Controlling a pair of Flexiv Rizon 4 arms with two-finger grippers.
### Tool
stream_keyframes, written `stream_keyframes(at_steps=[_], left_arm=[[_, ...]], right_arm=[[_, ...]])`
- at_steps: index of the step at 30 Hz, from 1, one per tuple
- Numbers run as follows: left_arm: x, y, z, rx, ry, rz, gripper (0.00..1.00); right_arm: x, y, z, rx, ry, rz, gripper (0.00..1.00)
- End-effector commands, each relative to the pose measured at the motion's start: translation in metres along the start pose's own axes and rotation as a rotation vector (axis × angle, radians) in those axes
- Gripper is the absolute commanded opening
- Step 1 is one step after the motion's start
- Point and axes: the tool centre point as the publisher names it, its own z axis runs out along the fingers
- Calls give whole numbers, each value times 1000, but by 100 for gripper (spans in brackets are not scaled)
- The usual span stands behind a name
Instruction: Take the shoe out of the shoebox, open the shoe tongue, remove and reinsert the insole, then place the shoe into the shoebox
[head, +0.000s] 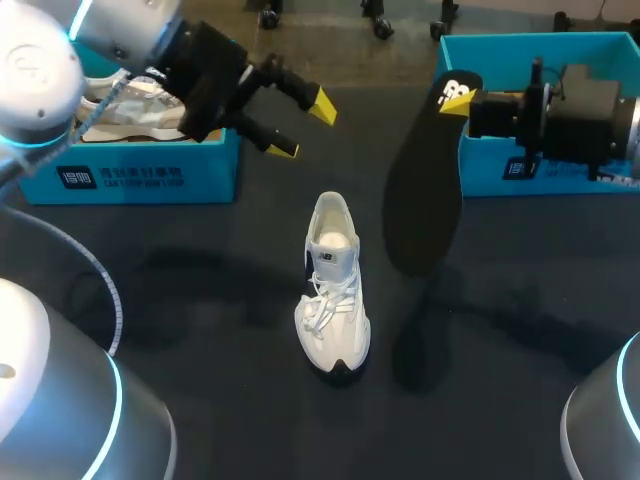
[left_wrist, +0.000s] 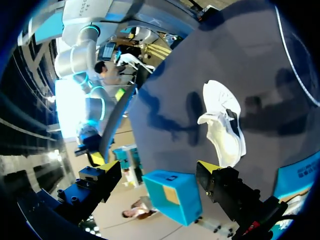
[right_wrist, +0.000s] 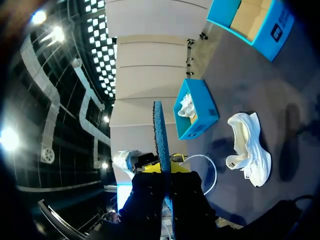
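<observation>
The white sneaker (head: 333, 290) stands mid-bench, light and soft, so its heel collar looks the firmest hold. Beyond it the right claw (head: 465, 103) pinches the thin, floppy black insole (head: 425, 190) by its upper end. The left claw (head: 302, 127) hovers spread by the far-left shoebox (head: 150, 175)

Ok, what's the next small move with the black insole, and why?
Probably the right gripper should bring the flat black insole toward the left gripper for a hand-over: it hangs aloft beside the sneaker, and the left gripper is open, clear of both.
</observation>
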Motion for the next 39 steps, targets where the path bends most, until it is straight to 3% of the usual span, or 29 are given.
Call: stream_keyframes(at_steps=[1, 6, 13, 30, 39], left_arm=[[2, -12, -7, -32, -124, 10, 100], [-5, -20, -14, -44, -202, 22, 100], [-10, -27, -21, -47, -258, 0, 100], [-11, -29, -25, -70, -264, -64, 100], [-11, -29, -25, -70, -264, -64, 100]], right_arm=[[1, 0, 3, -4, -4, 2, 0], [-9, -5, 2, -35, -46, 102, 0], [-18, 1, 12, -83, -4, 227, 0], [-5, 50, 37, 109, -65, 263, 0], [-7, 56, 54, 172, -89, 324, 0]])
